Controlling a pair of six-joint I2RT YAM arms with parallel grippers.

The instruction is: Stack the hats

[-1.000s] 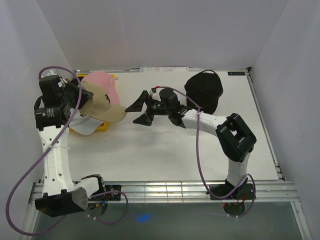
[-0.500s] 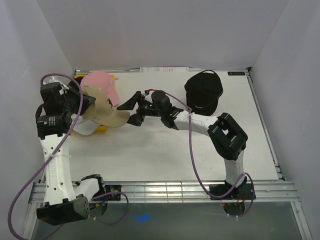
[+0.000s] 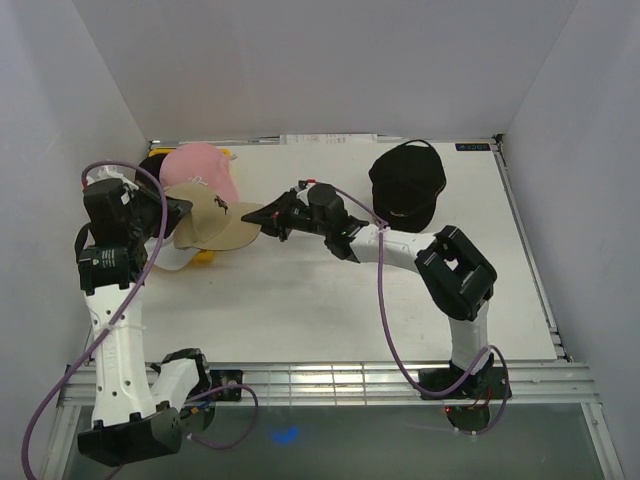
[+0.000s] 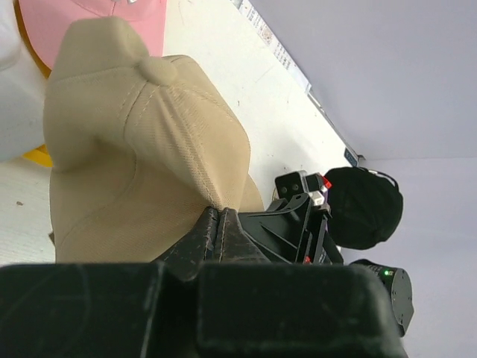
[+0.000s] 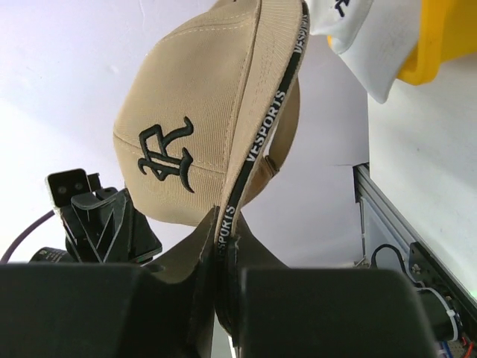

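The right gripper (image 3: 264, 219) is clenched flat on the front edge of the tan cap's (image 3: 213, 223) brim, its fingers (image 5: 210, 246) pinching the black-taped rim. The left gripper (image 3: 172, 214) is also clamped tight, gripping the fabric at the back of the same cap, as its wrist view shows (image 4: 218, 224). The tan cap hangs between the two at the left side of the table (image 3: 330, 300). Its long axis runs left to right, with the brim pointing right toward the right arm and the logo side facing up. It is just in front of the pink cap (image 3: 198, 165) and overlaps the white cap (image 3: 168, 260) by the yellow tray (image 3: 206, 256). The black cap (image 3: 408, 182) lies well apart at the far right.
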